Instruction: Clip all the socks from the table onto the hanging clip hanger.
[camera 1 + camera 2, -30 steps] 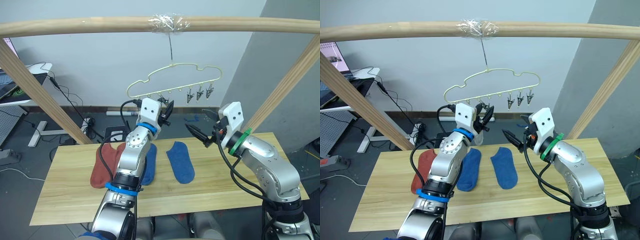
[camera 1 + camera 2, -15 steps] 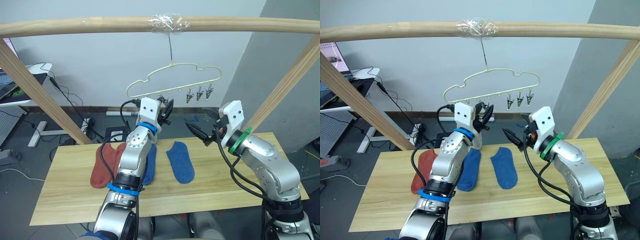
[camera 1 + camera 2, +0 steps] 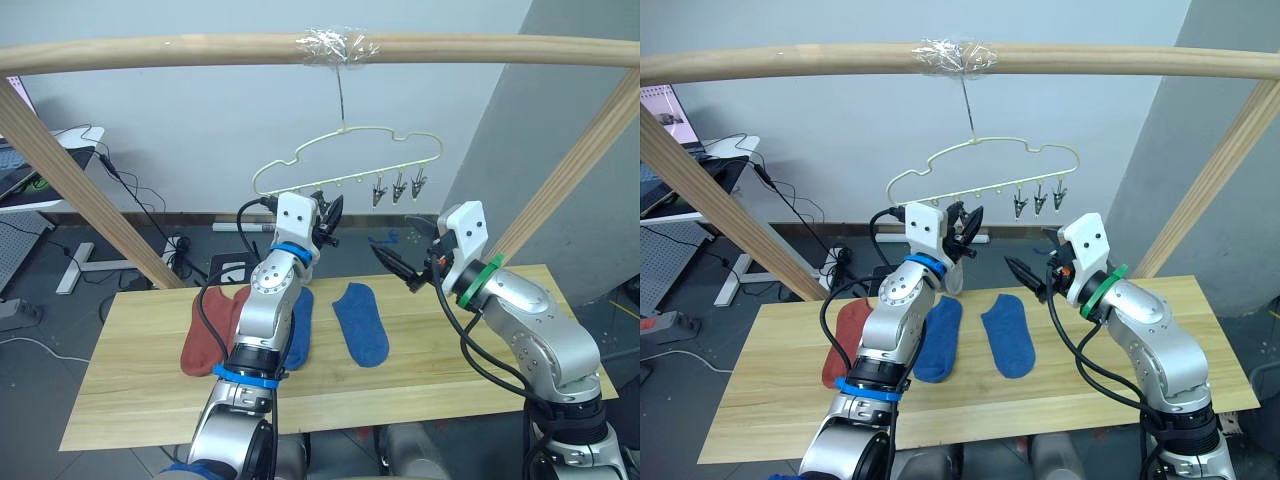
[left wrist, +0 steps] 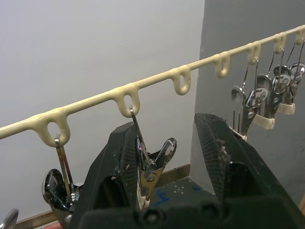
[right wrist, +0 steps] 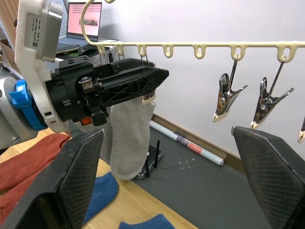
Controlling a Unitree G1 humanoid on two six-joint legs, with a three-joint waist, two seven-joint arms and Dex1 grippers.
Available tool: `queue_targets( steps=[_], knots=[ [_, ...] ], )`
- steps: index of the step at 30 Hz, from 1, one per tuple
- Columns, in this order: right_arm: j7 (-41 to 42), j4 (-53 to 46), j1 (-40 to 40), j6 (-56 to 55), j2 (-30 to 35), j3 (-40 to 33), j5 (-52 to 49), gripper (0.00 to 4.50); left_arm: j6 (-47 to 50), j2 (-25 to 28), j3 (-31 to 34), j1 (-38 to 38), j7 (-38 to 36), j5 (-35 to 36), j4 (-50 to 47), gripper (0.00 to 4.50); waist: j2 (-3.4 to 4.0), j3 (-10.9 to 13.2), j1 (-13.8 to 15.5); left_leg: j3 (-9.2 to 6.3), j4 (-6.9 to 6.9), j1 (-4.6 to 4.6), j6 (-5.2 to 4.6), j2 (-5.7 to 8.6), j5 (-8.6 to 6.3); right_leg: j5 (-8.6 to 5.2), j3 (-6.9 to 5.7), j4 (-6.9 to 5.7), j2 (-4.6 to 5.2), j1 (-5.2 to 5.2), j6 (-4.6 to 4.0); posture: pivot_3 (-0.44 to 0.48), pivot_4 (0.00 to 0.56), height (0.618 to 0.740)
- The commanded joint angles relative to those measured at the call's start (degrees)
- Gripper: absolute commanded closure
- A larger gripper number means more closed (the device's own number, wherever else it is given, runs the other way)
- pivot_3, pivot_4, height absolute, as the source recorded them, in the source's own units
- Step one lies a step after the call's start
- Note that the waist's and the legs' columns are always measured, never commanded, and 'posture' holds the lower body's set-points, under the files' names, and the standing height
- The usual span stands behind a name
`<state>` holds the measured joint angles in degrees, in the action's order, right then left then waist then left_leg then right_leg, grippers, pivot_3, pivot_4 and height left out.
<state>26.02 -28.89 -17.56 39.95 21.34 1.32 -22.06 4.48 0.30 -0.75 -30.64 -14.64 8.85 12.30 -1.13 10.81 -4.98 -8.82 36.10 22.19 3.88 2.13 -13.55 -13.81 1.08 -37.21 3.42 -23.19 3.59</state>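
Two grey socks hang by the left tool (image 3: 965, 222) at the clip hanger (image 3: 345, 160), upper centre of frame. Left tool's fingers are parted around a metal clip (image 4: 151, 164) in its wrist view; whether that clip already bites a sock, I can't tell from here. Right tool (image 3: 395, 262) is wide open, empty, near the three clips (image 3: 398, 187) at the hanger's right end. Two blue socks (image 3: 360, 322) and rust-red socks (image 3: 210, 328) lie on the worktop (image 3: 140, 385), lower left. To do this well: squeeze the clip's tails only, keep the hanger from swinging, confirm the cuff is seated before letting go.
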Motion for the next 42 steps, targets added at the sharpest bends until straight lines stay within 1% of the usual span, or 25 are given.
queue_targets(
  steps=[1, 4, 7, 12, 15, 18, 21, 24, 25, 27, 29, 33, 36, 37, 40, 42],
  knots=[
    [-0.1, -1.2, -0.9, -0.9, -0.2, -0.6, -0.7, 0.0, -0.9, -0.3, 0.2, -1.3, -0.9, 1.0, -1.0, 3.27, 0.0, 0.0, 0.0, 0.0, 0.0, 0.0, 0.0, 0.0, 0.0, 0.0, 0.0, 0.0, 0.0, 0.0, 0.0, -0.173, 0.146, 0.74],
    [-0.1, -1.2, -0.9, -0.9, -0.1, -0.6, -0.7, 0.0, -0.5, -0.5, 0.1, -1.0, -1.2, 1.2, -1.3, 4.05, 0.0, 0.0, 0.0, 0.0, 0.0, 0.0, 0.0, 0.0, 0.0, 0.0, 0.0, 0.0, 0.0, 0.0, 0.0, -0.173, 0.146, 0.74],
    [-0.2, -1.1, -0.9, -1.0, -0.2, -0.5, -0.6, 0.0, -0.2, -0.6, 0.3, -0.9, -1.4, 1.2, -1.3, 4.49, 0.0, 0.0, 0.0, 0.0, 0.0, 0.0, -0.01, 0.0, 0.0, 0.01, 0.0, 0.0, 0.0, 0.0, 0.0, -0.173, 0.149, 0.74],
    [-0.1, -0.5, -0.9, -1.3, -0.2, 0.1, -0.1, 0.0, 0.5, -0.1, 0.3, -0.8, -1.1, 0.8, -1.5, 4.49, 0.0, 0.0, 0.0, 0.0, 0.01, 0.0, -0.01, 0.0, 0.01, 0.01, 0.01, -0.01, 0.0, 0.0, 0.0, -0.166, 0.148, 0.74],
    [-0.2, 2.5, -0.2, -1.6, 0.9, 3.7, 3.5, 0.0, 2.9, 0.2, 1.2, -1.0, -0.6, 1.6, -2.5, 4.49, 0.0, 0.0, 0.0, 0.0, 0.02, -0.03, -0.01, 0.0, 0.01, 0.02, 0.01, -0.03, 0.0, 0.02, 0.0, -0.163, 0.147, 0.74],
    [-2.0, 10.9, -0.5, -3.1, 0.9, 9.6, 10.1, 0.0, 8.5, 2.0, 2.7, -0.9, -2.1, 4.1, -5.4, 4.49, 0.0, 0.0, 0.0, 0.02, 0.02, -0.1, -0.02, 0.0, 0.02, 0.03, 0.02, -0.07, 0.0, 0.05, -0.03, -0.147, 0.147, 0.74],
    [-0.9, 18.6, -2.4, -6.6, -0.3, 14.4, 14.0, 0.0, 14.0, 5.1, 3.4, -0.2, -4.3, 6.5, -8.5, 4.49, 0.0, 0.0, -0.2, 0.07, 0.02, -0.19, -0.03, 0.0, 0.05, 0.04, 0.07, -0.19, -0.02, 0.05, -0.04, -0.142, 0.149, 0.74],
    [1.8, 28.7, -5.4, -10.6, -1.2, 19.5, 18.2, 0.0, 21.0, 8.3, 5.1, 0.8, -6.7, 11.1, -12.5, 4.49, 0.0, 0.0, -0.6, 0.2, 0.02, -0.32, -0.03, -0.02, 0.07, 0.02, 0.23, -0.43, -0.04, 0.01, -0.02, -0.117, 0.152, 0.74],
    [2.4, 32.0, -6.3, -11.9, -1.8, 20.3, 18.9, 0.0, 22.6, 9.4, 5.4, 1.0, -7.4, 11.9, -13.6, 4.49, 0.0, 0.0, -0.7, 0.22, 0.03, -0.35, -0.03, -0.02, 0.08, -0.09, 0.25, -0.46, -0.05, 0.01, 0.16, -0.108, 0.153, 0.74],
    [2.9, 39.9, -8.3, -15.1, -3.7, 21.6, 20.5, 0.0, 25.4, 11.2, 6.3, 1.5, -7.9, 13.3, -15.5, 4.49, 0.0, 0.0, -0.7, 0.22, 0.05, -0.4, -0.03, -0.03, 0.11, -0.1, 0.26, -0.53, -0.06, 0.01, 0.18, -0.094, 0.154, 0.74],
    [3.3, 47.2, -10.0, -18.2, -5.6, 22.1, 21.8, 0.0, 27.8, 11.9, 7.4, 2.0, -7.5, 14.8, -16.6, 4.49, 0.0, 0.0, -0.6, 0.21, 0.05, -0.41, -0.02, -0.04, 0.13, -0.09, 0.27, -0.57, -0.08, 0.02, 0.16, -0.084, 0.153, 0.74],
    [2.7, 60.1, -13.2, -22.9, -9.5, 21.9, 24.1, 0.0, 33.4, 11.1, 10.3, 2.6, -5.3, 19.4, -19.1, 4.49, 0.0, 0.0, -0.3, 0.21, 0.05, -0.43, 0.01, -0.03, 0.16, 0.06, 0.3, -0.58, -0.08, 0.02, -0.09, -0.058, 0.152, 0.74],
    [2.5, 67.1, -14.7, -26.1, -11.2, 22.1, 26.1, 0.0, 35.5, 12.2, 9.9, 3.5, -5.5, 20.2, -21.2, 4.49, 0.0, 0.0, -0.1, 0.24, 0.04, -0.44, 0.02, -0.03, 0.17, 0.07, 0.33, -0.59, -0.08, 0.01, -0.1, -0.046, 0.152, 0.74],
    [2.5, 68.5, -14.9, -26.8, -11.7, 21.8, 26.4, 0.0, 35.9, 12.3, 9.8, 3.7, -5.4, 20.4, -21.7, 4.49, 0.0, 0.0, -0.1, 0.24, 0.03, -0.44, 0.02, -0.03, 0.17, 0.07, 0.34, -0.59, -0.09, 0.0, -0.1, -0.028, 0.148, 0.74],
    [3.2, 70.3, -14.9, -29.3, -12.0, 22.1, 27.8, 0.54, 36.8, 12.6, 10.0, 4.1, -5.0, 20.9, -22.7, 4.5, -0.01, 0.0, 0.0, 0.3, 0.03, -0.49, 0.04, -0.04, 0.18, 0.07, 0.42, -0.62, -0.11, 0.01, -0.11, -0.028, 0.148, 0.74],
    [3.8, 70.2, -14.3, -30.1, -11.8, 22.1, 28.3, 1.18, 37.2, 12.7, 10.0, 4.3, -4.8, 21.1, -23.1, 4.5, -0.01, 0.0, 0.0, 0.34, 0.03, -0.54, 0.05, -0.04, 0.18, 0.07, 0.47, -0.65, -0.11, 0.01, -0.11, -0.028, 0.148, 0.74]
  ],
)
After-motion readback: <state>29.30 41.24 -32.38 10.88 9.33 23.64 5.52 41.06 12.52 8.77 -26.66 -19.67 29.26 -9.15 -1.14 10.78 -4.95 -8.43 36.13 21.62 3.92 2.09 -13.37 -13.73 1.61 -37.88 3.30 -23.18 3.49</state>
